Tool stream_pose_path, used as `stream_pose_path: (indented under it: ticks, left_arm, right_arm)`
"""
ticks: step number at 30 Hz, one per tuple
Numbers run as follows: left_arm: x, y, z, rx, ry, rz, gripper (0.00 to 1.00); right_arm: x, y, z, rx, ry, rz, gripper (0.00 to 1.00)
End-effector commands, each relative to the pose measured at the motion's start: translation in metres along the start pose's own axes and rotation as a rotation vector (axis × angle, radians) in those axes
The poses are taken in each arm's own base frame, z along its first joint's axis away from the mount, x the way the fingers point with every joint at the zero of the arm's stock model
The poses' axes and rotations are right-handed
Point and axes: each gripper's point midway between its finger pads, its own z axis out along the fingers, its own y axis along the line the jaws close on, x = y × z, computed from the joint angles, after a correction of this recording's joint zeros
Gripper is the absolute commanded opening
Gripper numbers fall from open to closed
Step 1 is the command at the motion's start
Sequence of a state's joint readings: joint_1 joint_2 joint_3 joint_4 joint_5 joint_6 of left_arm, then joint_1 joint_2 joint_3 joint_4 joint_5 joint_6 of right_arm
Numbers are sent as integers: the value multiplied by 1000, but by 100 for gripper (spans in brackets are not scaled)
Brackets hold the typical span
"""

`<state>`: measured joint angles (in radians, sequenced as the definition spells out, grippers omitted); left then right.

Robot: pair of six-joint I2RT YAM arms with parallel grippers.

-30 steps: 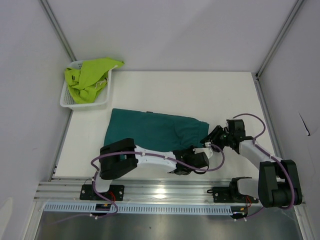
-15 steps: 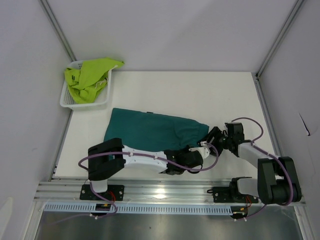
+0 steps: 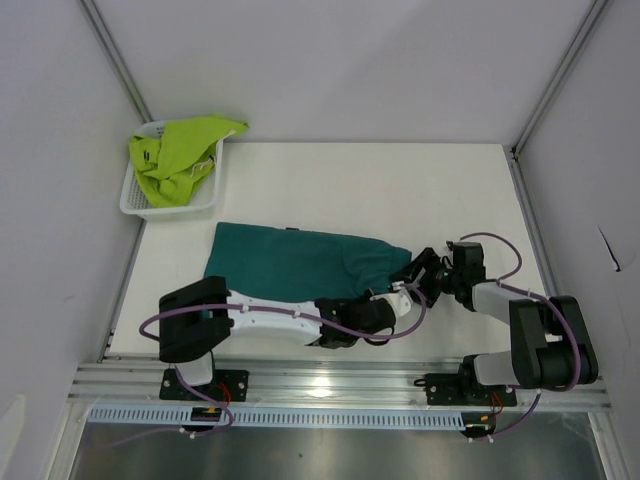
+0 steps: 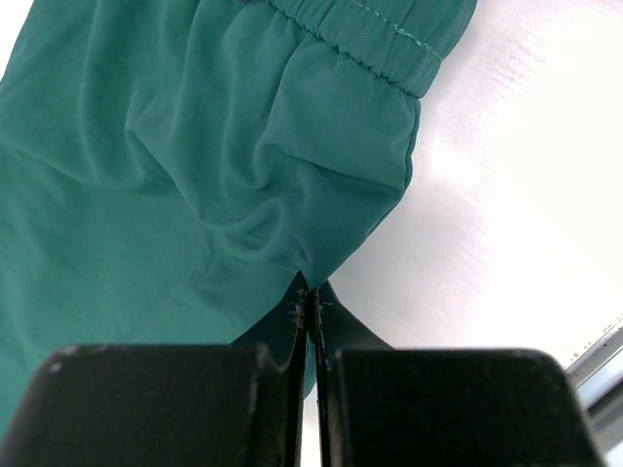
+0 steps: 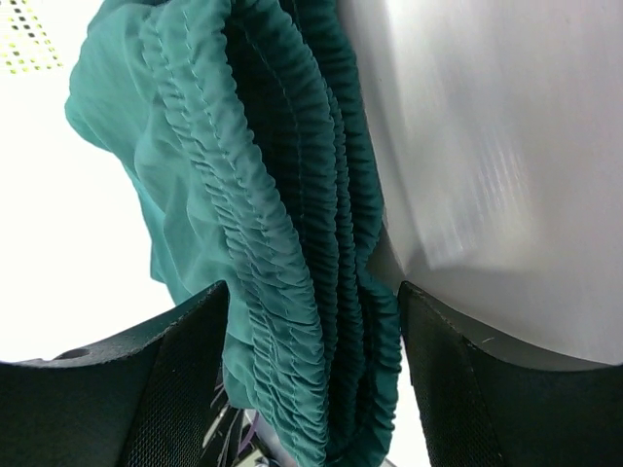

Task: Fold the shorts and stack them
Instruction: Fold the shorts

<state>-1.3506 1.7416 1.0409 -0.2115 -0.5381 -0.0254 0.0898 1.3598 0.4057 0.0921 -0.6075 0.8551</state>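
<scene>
Far left, back corner of the table [image 3: 400,190]: a white mesh basket [image 3: 130,200] had the lime shorts [image 3: 180,155] dumped in it, all crumpled, with one flap hanging over the back rim. So that pair was well away from both arms.

The teal shorts [image 3: 300,262] were lying spread out across the middle of the table, long side running left to right, mostly flat with a few wrinkles. The waistband [image 5: 292,243] end was over on the right.

The left gripper [image 3: 383,300] had reached across low along the near edge of that pair. In its own camera the jaws were pressed tight together, pinching a little peak of teal fabric right at the tips [image 4: 310,297], near the waistband corner.

Just to the right of that, the right gripper [image 3: 418,268] was sitting at the waistband end. From its wrist view the two fingers [image 5: 175,379] stood wide apart with the bunched-up elastic stacked in folds between them. It didn't look squeezed, so I'd call that one open around the band rather than clamped on it.
</scene>
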Motion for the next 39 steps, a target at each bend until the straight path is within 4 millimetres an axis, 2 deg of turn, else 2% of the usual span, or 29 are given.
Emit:
stream_pose_path:
  ticks: [1,6,9,17,19,29,34,39]
  left_arm:
    - [-18,10,-11,15,-60,-92,0]
    - [-12,25,-6,24,-36,-175,0]
    - [-12,27,-4,22,-28,-187,0]
    - [-13,25,-8,50,-54,-195,0]
    - [-13,25,-9,57,-59,-205,0]
    - [-6,17,-12,122,-48,-188,0]
    - [3,16,-14,127,-28,-182,0]
    - [2,9,-15,165,-33,-176,0]
  right_arm:
    - [3,-18,6,46,-15,10,73]
    - [13,-22,4,45,-6,21,74]
    - [21,-19,3,30,5,36,86]
    - [29,-1,10,-69,27,72,87]
    - [33,-3,13,-71,43,88,87]
    - [21,-4,23,-74,-7,109,85]
    - [14,-5,23,-61,-40,100,76]
    - [8,-1,25,-62,-43,82,77]
